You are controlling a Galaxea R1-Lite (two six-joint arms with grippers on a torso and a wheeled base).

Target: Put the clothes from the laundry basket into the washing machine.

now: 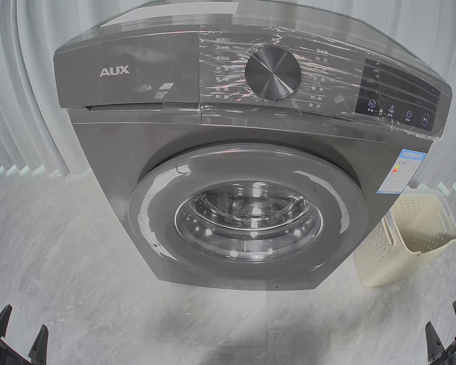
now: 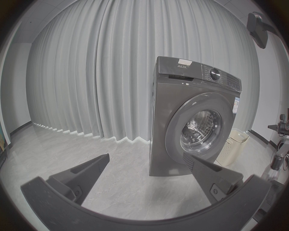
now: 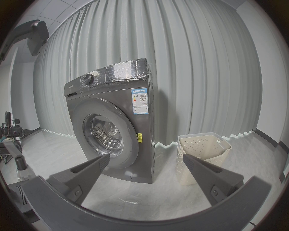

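Note:
A grey front-loading washing machine [image 1: 249, 141] stands before me with its round glass door [image 1: 248, 220] shut. It also appears in the left wrist view, washing machine [image 2: 192, 117], and in the right wrist view, washing machine [image 3: 111, 120]. A cream perforated laundry basket [image 1: 410, 236] sits on the floor at the machine's right side; the basket [image 3: 201, 153] looks empty inside from what I see. My left gripper [image 1: 19, 334] is low at the left, open and holding nothing. My right gripper [image 1: 446, 330] is low at the right, open and holding nothing. Both are well short of the machine.
Pale curtains [image 2: 90, 75] hang behind the machine. The tiled floor [image 1: 86, 265] spreads in front and to the left. The gear at the sides of the wrist views is my own other arm and my head.

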